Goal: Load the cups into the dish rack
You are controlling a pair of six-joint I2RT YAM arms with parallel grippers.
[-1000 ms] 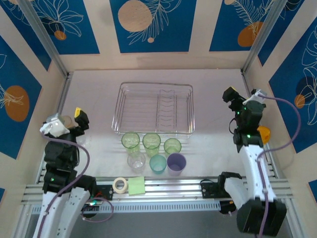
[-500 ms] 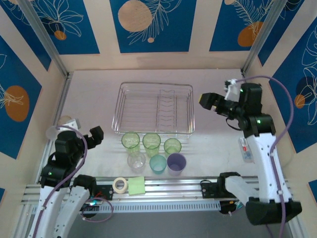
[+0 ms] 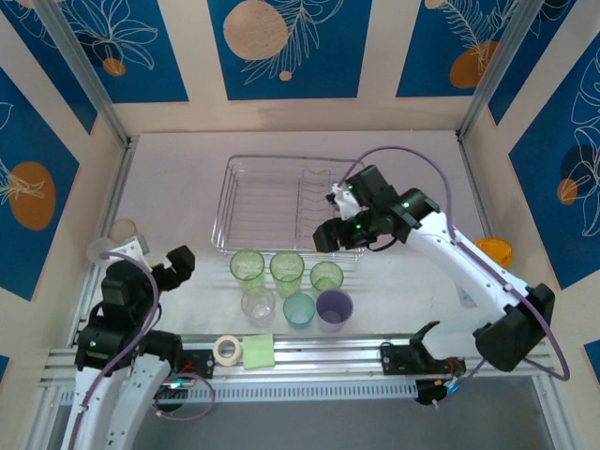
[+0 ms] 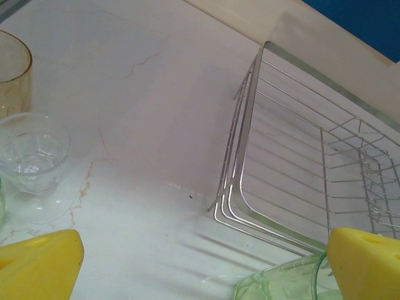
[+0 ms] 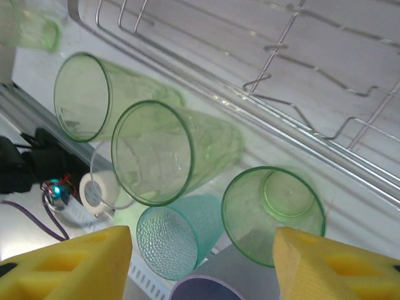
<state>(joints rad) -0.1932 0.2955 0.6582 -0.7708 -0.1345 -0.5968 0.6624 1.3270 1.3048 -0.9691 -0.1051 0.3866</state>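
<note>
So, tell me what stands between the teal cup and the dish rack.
The middle light green cup stands between the teal cup and the dish rack, close to the rack's front rim. The top external view shows it.

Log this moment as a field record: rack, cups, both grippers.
dish rack: far centre, no cup seen inside
front cups: six upright before the rack; light green cups behind; clear cup, teal cup, lavender cup nearer
left-edge cups: pale peach cup, second clear cup
left gripper: open, empty, facing rack's near-left corner
right gripper: open, empty, above right-hand light green cup
</note>
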